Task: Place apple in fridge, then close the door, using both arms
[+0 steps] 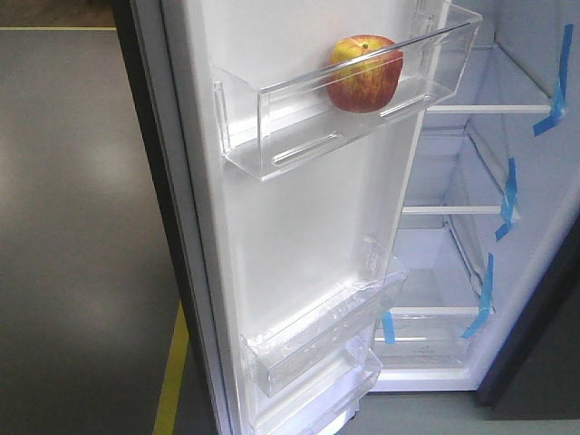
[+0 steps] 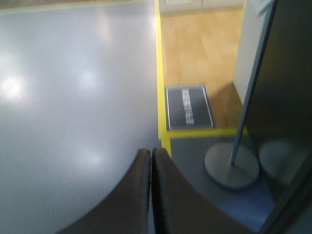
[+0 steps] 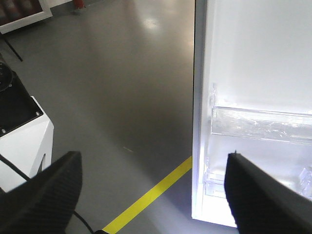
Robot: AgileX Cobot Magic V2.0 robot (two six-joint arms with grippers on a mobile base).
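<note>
Standing open beside grey floor (image 1: 82, 227), the door (image 1: 308, 213) holds the apple (image 1: 364, 72).

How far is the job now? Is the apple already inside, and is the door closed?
Done: the apple sits in the top clear bin of the door. In hand: nothing; the right gripper is open and empty, facing the door's inner side, and the left gripper is shut on nothing, over the floor. Left: the door stands open, so it has yet to be closed.
</note>
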